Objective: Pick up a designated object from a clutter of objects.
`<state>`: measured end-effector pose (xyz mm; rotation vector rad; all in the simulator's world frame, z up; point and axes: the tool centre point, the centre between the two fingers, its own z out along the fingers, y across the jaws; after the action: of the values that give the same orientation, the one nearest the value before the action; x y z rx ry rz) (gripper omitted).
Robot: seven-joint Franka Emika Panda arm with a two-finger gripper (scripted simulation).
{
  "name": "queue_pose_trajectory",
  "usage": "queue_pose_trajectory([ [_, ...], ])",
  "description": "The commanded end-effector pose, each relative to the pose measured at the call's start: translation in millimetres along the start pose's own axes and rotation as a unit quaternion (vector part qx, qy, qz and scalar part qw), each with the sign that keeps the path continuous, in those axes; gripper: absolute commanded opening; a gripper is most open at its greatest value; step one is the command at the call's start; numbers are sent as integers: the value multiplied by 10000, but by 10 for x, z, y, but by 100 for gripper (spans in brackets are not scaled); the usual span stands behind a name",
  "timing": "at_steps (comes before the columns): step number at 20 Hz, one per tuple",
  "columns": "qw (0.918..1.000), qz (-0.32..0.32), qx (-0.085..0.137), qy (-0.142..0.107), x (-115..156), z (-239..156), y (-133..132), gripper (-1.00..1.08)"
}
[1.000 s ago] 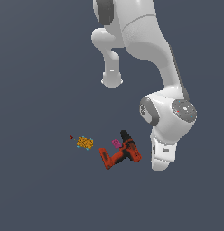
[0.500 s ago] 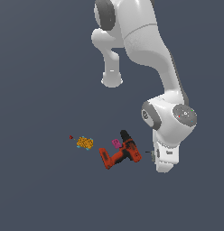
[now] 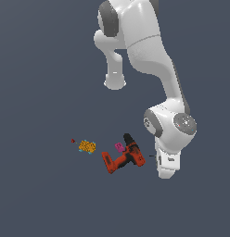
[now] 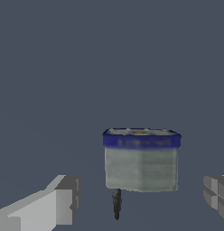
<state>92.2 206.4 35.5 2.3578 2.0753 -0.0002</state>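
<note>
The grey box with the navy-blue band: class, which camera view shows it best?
The wrist view. There the grey box fills the middle of the picture between the open gripper fingers, blue band plain. In the exterior view I cannot make it out beside the drill; the arm's hand hides that spot.

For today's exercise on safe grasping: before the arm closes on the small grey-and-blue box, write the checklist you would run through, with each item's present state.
1. Gripper open: ok, its fingers stand wide apart.
2. Grey-and-blue box between the fingers: ok in the wrist view.
3. Fingers not touching the box: ok, gaps on both sides.
4. Box upright: no, it lies on its side, blue band at one end.
5. Power drill clear of the fingers: cannot tell; it lies close beside the hand in the exterior view.
6. Fingers low enough: cannot tell.
</note>
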Motion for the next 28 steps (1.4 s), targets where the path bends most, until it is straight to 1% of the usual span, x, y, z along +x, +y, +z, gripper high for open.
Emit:
queue_pose_trajectory([
  [1, 10000, -8, 2, -1, 0, 132, -7, 100],
  [7, 10000, -10, 1, 2, 4, 228, 6, 100],
  [8, 10000, -10, 1, 2, 4, 228, 6, -100],
  [21, 10000, -8, 1, 0, -11, 207, 5, -100],
  [28, 10000, -9, 0, -2, -135, 10, -19, -100],
])
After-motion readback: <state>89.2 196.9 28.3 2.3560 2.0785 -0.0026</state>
